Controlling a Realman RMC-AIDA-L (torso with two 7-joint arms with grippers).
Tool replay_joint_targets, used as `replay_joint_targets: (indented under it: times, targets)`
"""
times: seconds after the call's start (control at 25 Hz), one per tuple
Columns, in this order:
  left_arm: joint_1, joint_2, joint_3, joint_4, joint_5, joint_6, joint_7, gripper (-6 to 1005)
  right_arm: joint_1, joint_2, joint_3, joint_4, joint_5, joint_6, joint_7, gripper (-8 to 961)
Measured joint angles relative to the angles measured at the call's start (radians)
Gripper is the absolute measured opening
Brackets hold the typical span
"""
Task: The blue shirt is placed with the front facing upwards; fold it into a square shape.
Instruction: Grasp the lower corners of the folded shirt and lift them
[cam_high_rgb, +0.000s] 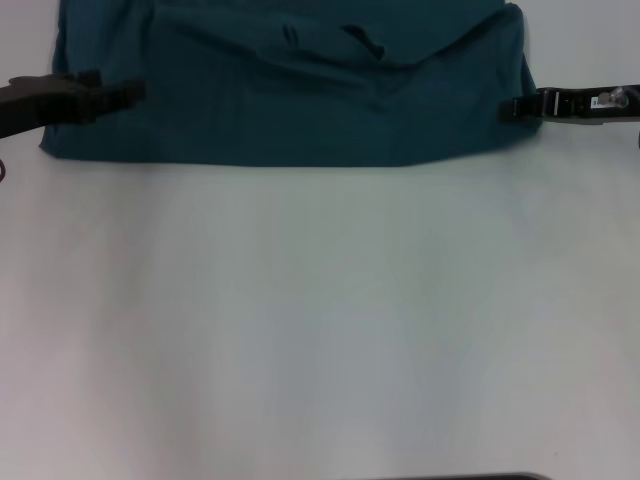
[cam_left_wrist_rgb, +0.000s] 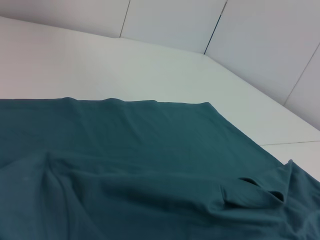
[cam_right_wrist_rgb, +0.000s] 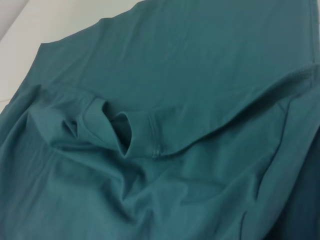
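**Head view.** Item: the blue shirt (cam_high_rgb: 290, 100), teal-blue, lying flat at the far side of the white table (cam_high_rgb: 320, 320). It is already doubled over. Its near edge runs straight, and a curved hem drapes across the upper layer. No print shows; only plain cloth faces up. Left gripper (cam_high_rgb: 125, 93): at the shirt's left edge, its tips reaching onto the cloth. Whether its fingers are parted or pinched cannot be told. Right gripper (cam_high_rgb: 512, 107): at the shirt's right edge, touching the cloth. Its grip state likewise cannot be told. The table on the near side of the shirt is bare white.

**Left wrist view.** The blue shirt (cam_left_wrist_rgb: 130, 165) fills the lower part of the picture. It lies smooth over most of its span, with soft ridges and one small pocket-like pucker (cam_left_wrist_rgb: 255, 192). White table (cam_left_wrist_rgb: 100, 65) lies beyond the shirt, with panelled walls behind. No fingers visible.

**Right wrist view.** Close on the shirt (cam_right_wrist_rgb: 190, 75): a stitched hem (cam_right_wrist_rgb: 235, 112) crosses the upper layer, and beside it sits a bunched fold with an open loop of cloth (cam_right_wrist_rgb: 122, 132). No fingers visible.

**Handling, as judged.** Light, limp, non-slippery knit. It will sag and wrinkle when lifted and holds no shape. Best taken by pinching both layers at the side edges or corners, evenly on both sides, so the fold stays square.
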Motion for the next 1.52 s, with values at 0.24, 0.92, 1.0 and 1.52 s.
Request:
replay_joint_targets:
  times: [0.24,0.92,1.0,1.52]
  targets:
    - [0.0,0.0,0.0,0.0,0.0,0.001,0.0,683,-0.004,0.0,0.003,-0.001,0.001,0.004,-0.002,208]
    - [0.027,0.018,0.0,0.043,0.076,-0.177,-0.008,672,-0.023,-0.006,0.009,-0.003,0.027,0.006,-0.013,40]
    - [0.017,0.019,0.0,0.07,0.097,-0.217,-0.007,671,-0.023,-0.006,0.009,-0.003,0.027,0.006,-0.012,40]
    - [-0.018,0.02,0.012,0.107,0.177,-0.271,-0.009,663,-0.024,-0.006,0.02,-0.003,0.027,0.001,-0.007,42]
